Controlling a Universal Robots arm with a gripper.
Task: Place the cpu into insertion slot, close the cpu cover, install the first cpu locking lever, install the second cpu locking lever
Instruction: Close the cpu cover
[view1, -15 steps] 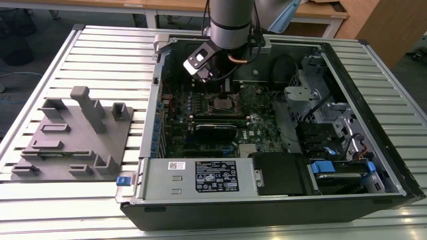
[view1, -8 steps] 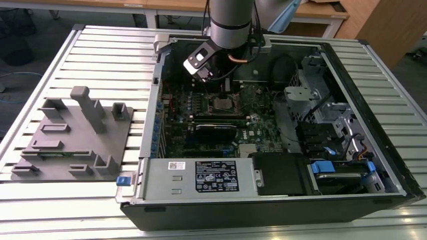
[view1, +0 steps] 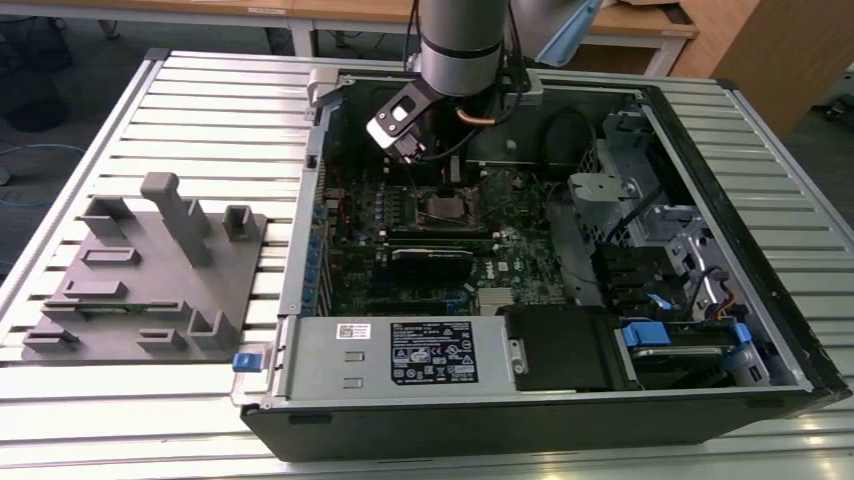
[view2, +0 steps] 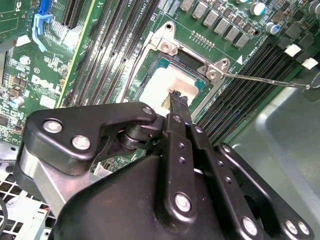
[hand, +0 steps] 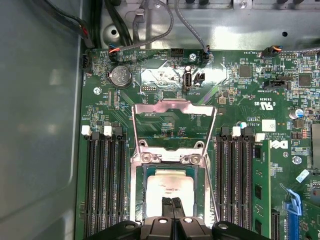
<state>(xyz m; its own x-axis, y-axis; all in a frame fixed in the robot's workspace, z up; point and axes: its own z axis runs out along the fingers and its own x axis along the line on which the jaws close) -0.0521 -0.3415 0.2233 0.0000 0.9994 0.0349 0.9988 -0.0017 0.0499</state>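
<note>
A: So, where's your chip (hand: 170, 184)?
B: Lies flat in the socket (hand: 141, 197) on the green board (hand: 235, 100); cover (hand: 172, 104) tilted open beside it.
A: And your gripper (hand: 172, 201)?
B: Clenched, fingers (hand: 167, 209) together, holding nothing, poised right over the chip.

Pale metal cpu (hand: 172, 186), shiny metal cpu cover (hand: 172, 103)
</note>
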